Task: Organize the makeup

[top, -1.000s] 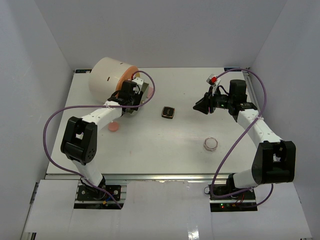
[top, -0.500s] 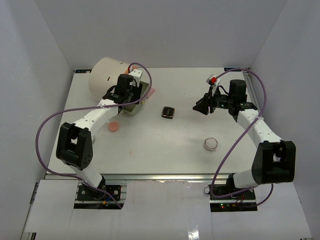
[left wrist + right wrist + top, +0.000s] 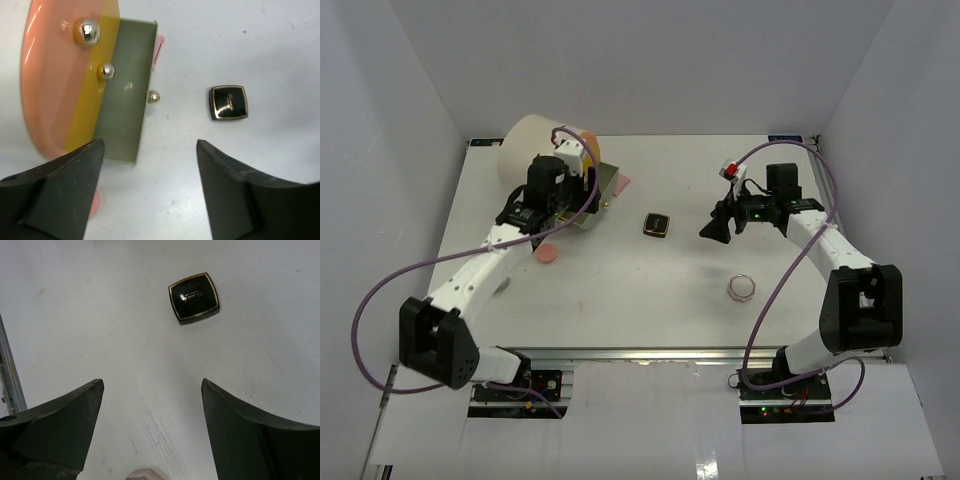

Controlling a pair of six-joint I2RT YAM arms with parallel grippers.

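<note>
Compact (image 3: 194, 297) lies flat ahead of right gripper (image 3: 152, 382), untouched; ahead-right of left gripper (image 3: 150, 145). Both spread wide, empty.

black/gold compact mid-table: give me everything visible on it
The compact is a small square case with rounded corners, a glossy black lid that looks like plastic, and a thin gold line around the lid's edge. Gold script runs across the lid, too small to read. It appears closed and lies flat, lid up, turned slightly askew to the table's edges. It sits alone near the middle of the white table, and nothing but the tabletop touches it.
</note>
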